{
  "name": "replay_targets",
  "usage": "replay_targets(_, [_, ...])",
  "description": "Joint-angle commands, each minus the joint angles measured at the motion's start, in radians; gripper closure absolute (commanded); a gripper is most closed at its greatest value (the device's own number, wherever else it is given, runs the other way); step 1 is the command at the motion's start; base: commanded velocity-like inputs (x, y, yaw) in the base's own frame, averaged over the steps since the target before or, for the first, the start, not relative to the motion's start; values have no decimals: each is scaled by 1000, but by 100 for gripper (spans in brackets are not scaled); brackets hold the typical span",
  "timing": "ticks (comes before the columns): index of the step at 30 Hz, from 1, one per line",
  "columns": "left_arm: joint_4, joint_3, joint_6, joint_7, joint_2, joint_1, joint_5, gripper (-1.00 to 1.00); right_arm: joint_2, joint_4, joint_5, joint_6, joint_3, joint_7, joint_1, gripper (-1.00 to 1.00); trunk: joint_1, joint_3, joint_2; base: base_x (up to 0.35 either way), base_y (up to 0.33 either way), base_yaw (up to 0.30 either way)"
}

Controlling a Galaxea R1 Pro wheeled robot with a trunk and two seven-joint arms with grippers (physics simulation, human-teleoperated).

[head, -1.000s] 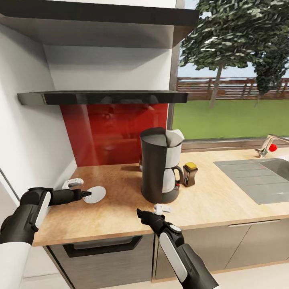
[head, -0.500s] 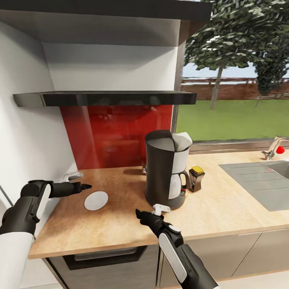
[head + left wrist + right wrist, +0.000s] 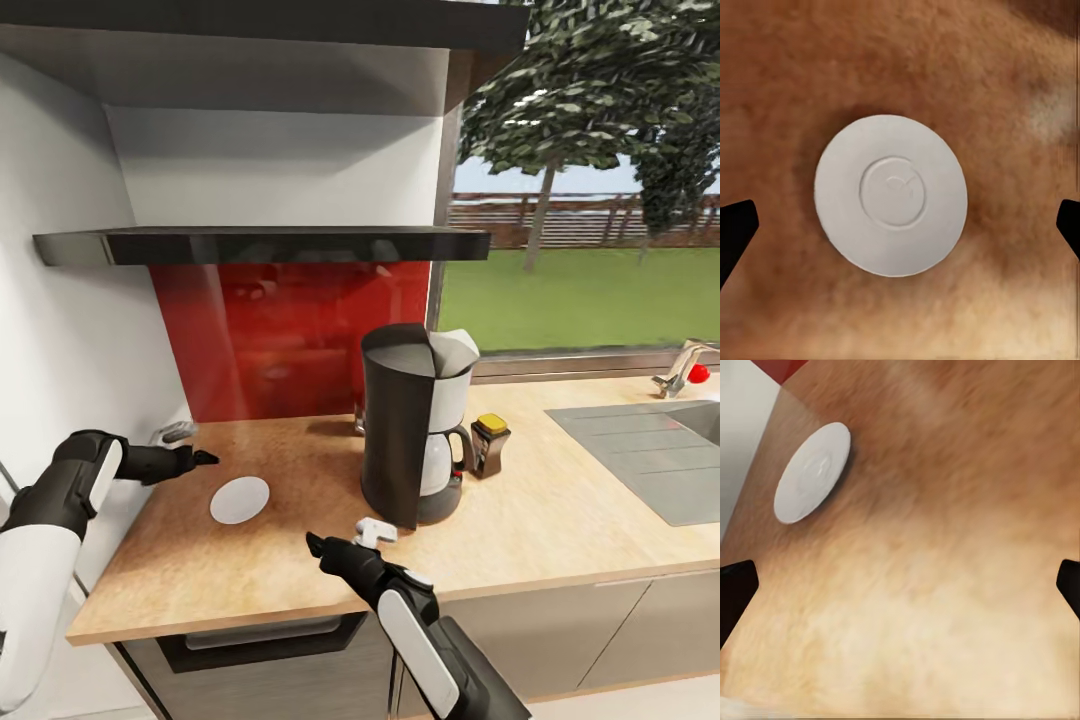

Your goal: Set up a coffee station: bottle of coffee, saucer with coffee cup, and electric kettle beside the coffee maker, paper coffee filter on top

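Head view: saucer [image 3: 239, 499] lies flat on the countertop [image 3: 560, 520], left of the coffee maker [image 3: 412, 425].
Bottle of coffee [image 3: 489, 445]: upright, right of it.
Left gripper [image 3: 900, 225]: spread, empty, above saucer.
Right gripper [image 3: 900, 585]: spread, empty.

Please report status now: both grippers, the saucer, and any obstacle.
Left gripper open, empty, above saucer. Right gripper open, empty, over countertop. Saucer flat, bare, apart from coffee maker. Nothing in the way.

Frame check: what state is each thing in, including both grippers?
Saucer: flat on the countertop, nothing on it.
Coffee maker: upright, paper filter on top.
Coffee bottle: upright beside the coffee maker, lid on.
Left gripper: jaws open, holding nothing.
Right gripper: jaws open, holding nothing.
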Motion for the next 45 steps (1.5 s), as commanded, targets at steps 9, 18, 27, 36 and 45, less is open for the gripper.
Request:
replay_targets(9, [160, -52, 7, -2, -2, -89, 4, -100, 0, -48, -15, 2, 13, -9, -1, -100, 1, -2, -2, 0, 0, 0])
replay_targets(18, [213, -64, 7, -1, -6, -106, 3, -100, 0, -57, -15, 2, 13, -10, -1, -100, 1, -2, -2, 0, 0, 0])
replay_targets(27, [216, -110, 6, -2, -8, -102, 3, -100, 0, -61, -62, 8, 4, -152, -1, -100, 1, -2, -2, 0, 0, 0])
replay_targets(36, [216, -134, 6, -2, -9, -101, 6, -100, 0, -94, -248, 12, 7, -366, -16, -100, 1, -2, -2, 59, 0, 0])
replay_targets(45, [216, -133, 6, -2, -10, -101, 9, -100, 0, -107, -260, 10, 56, -372, -18, -100, 1, -2, -2, 273, 44, 0])
